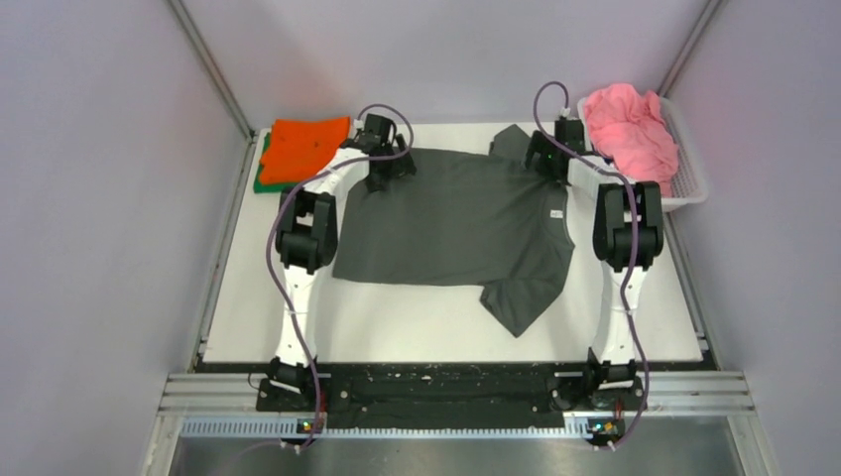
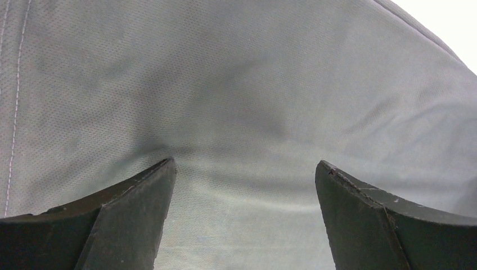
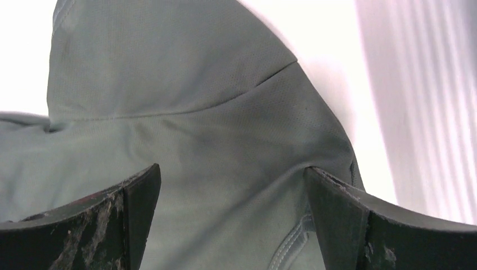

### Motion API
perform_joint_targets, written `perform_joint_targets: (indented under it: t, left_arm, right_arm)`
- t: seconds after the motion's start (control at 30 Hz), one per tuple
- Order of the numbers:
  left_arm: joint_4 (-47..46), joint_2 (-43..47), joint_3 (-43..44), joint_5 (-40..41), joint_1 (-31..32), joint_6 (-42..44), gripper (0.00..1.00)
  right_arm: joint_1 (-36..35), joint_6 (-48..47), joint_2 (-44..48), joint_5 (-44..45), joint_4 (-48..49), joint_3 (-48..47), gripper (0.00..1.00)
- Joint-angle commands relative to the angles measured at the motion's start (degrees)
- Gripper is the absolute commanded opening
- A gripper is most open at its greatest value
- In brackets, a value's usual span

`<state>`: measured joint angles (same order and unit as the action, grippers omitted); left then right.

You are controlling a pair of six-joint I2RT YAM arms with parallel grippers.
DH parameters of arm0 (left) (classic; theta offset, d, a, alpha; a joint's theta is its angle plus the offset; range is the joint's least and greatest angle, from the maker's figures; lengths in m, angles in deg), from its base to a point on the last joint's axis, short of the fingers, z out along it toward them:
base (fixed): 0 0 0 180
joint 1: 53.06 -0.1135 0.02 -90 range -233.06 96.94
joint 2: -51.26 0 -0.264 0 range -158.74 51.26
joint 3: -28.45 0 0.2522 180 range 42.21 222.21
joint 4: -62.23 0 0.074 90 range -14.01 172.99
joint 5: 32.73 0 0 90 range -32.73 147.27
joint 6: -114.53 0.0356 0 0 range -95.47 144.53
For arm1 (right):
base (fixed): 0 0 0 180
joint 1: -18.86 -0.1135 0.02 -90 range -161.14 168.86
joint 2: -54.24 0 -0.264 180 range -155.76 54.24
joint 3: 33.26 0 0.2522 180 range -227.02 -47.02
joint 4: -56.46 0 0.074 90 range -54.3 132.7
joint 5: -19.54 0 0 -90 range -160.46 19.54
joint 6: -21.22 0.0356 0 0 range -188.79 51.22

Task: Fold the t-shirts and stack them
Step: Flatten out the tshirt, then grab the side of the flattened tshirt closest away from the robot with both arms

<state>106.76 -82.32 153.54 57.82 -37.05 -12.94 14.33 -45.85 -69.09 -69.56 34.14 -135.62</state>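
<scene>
The dark grey t-shirt (image 1: 456,223) lies spread flat in the middle of the table (image 1: 397,322). Its long axis runs left to right in the top view: the hem is at the left, and the white neck label (image 1: 556,213) is at the right. One sleeve points to the upper right and the other to the lower right.

Both arms reach to the upper edge of this shirt. The left gripper (image 1: 389,171) is over the upper left corner, near the hem. The right gripper (image 1: 547,164) is over the upper right part, at the far sleeve (image 1: 511,141). So the edge to be taken lies directly under both grippers, and each arm has its own end of it. I judge that the next move is to close on this edge and bring it toward the bottom of the frame.

The top view does not show me the jaws. The wrist views do: on both grippers the fingers (image 2: 140,214) stand wide apart, with grey cloth close below them and nothing held. The right wrist view also shows the sleeve seam, which tells me where that pinch would land.

Further out, an orange t-shirt (image 1: 305,147) sits folded on a green one (image 1: 264,182) at the upper left. A pink t-shirt (image 1: 627,127) lies crumpled in the white basket (image 1: 694,188) at the upper right.
</scene>
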Motion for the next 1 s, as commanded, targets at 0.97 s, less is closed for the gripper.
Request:
perform_joint_targets:
  t: [0.97]
  left_arm:
    - [0.39,51.58,-60.17,10.45,-2.65,-11.94,0.72]
  right_arm:
    - [-17.90,-5.10,48.28,1.65,-12.31,42.73,0.95]
